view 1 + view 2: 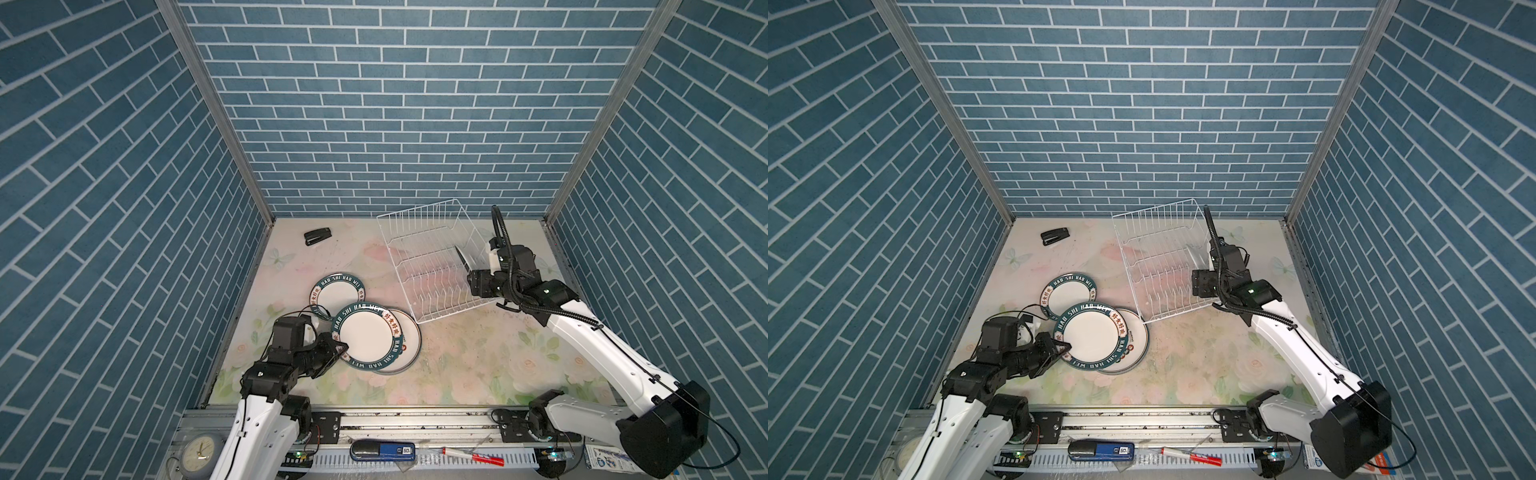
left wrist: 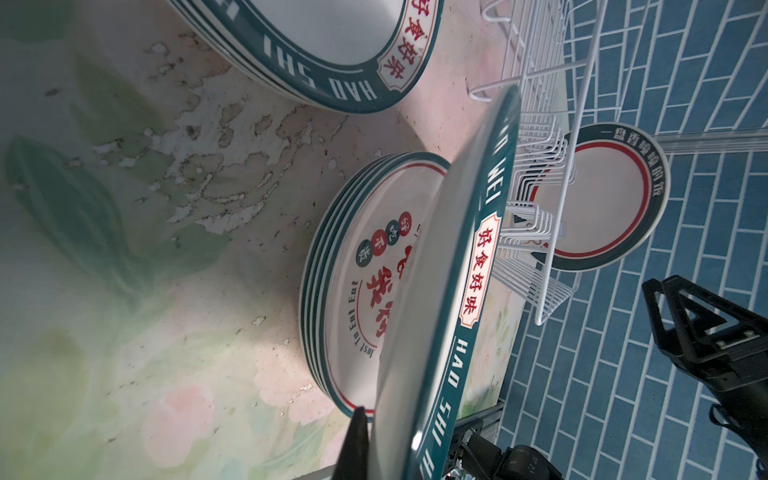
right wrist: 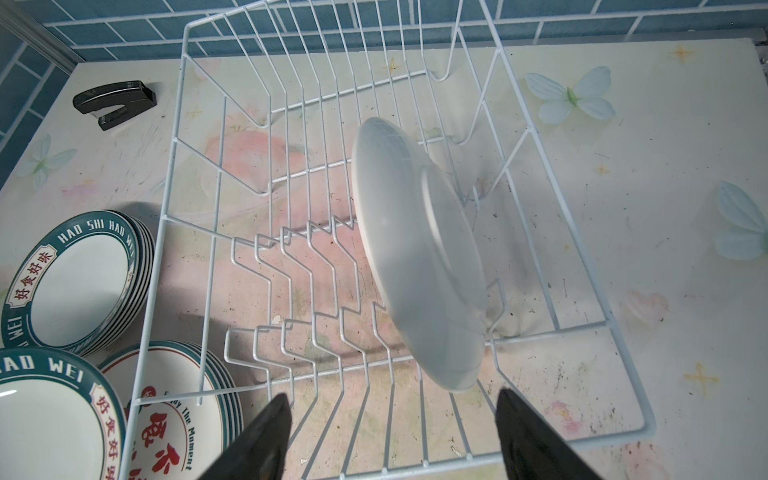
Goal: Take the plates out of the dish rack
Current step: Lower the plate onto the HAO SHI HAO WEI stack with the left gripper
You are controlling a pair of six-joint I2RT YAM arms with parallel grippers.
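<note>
Dish rack (image 1: 432, 266) was white wire. Front plate (image 1: 368, 340), at 7 o'clock, was white with dark-green rim, white lettering and red characters. Plate in rack (image 3: 415, 257) showed plain white underside. Tabletop (image 1: 478, 353) bore pale pink-green floral print. Stapler (image 1: 318, 237) was black. Walls (image 1: 395, 104) were blue brick-pattern.

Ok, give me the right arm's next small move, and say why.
Probably ease the right tool forward until its open jaws straddle the near rim of the last plate. That plate leans alone in the dish rack, and the tool hangs just short of it.
</note>
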